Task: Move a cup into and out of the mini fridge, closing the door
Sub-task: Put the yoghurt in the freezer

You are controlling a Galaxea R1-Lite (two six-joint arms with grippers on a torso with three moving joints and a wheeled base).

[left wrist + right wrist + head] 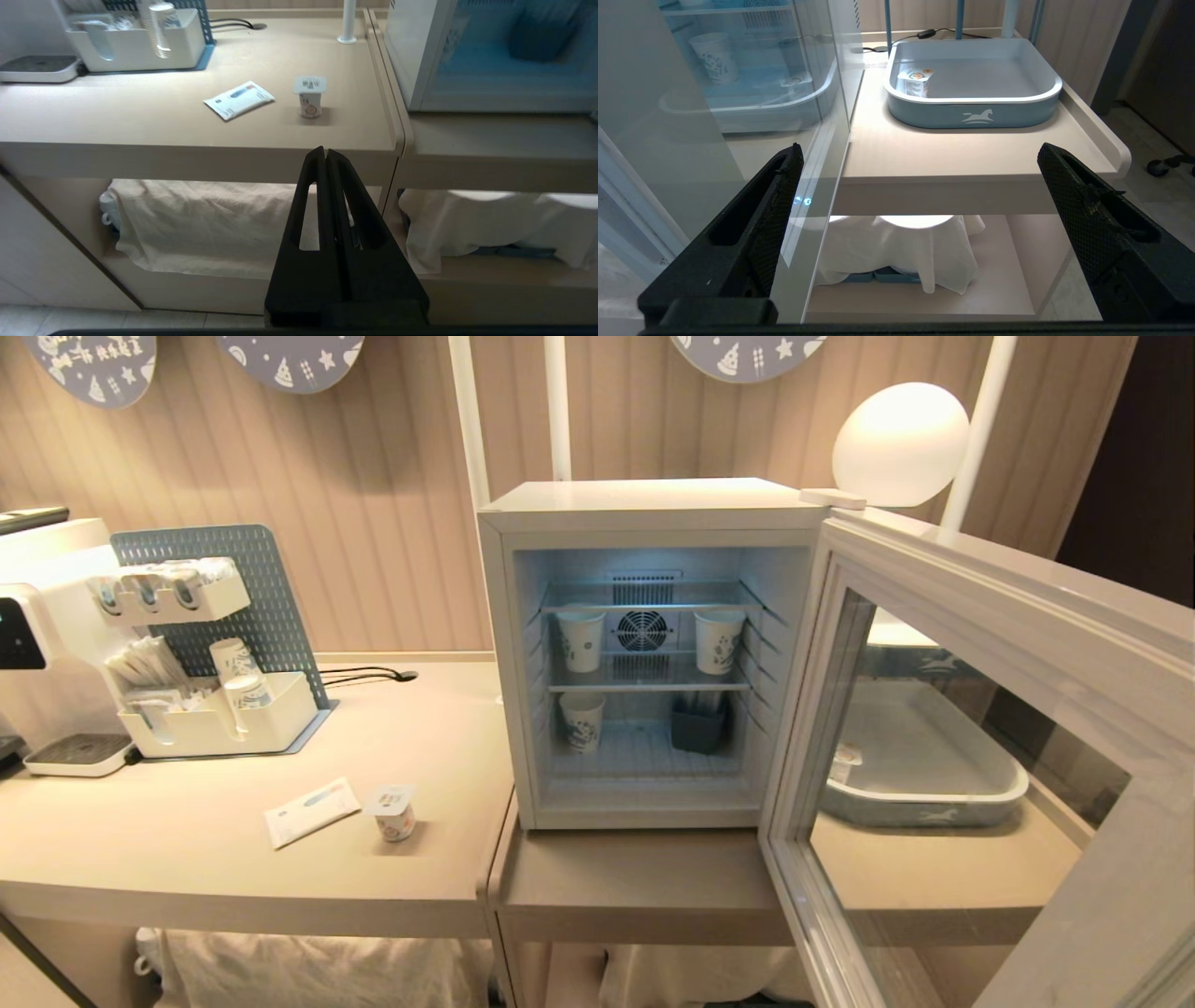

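Observation:
The cup, a short white tub with a flat foil lid, stands on the left table, near its front right corner. The left wrist view has the cup beyond the table edge. My left gripper is shut and empty, low in front of that table, below its top. The mini fridge stands open with its inside lit. Its glass door is swung out towards me on the right. My right gripper is open and empty, low beside the door glass. Neither gripper shows in the head view.
Three paper cups and a dark container sit on the fridge shelves. A flat packet lies beside the cup. A coffee machine and organiser stand at the left. A blue tray holds another tub.

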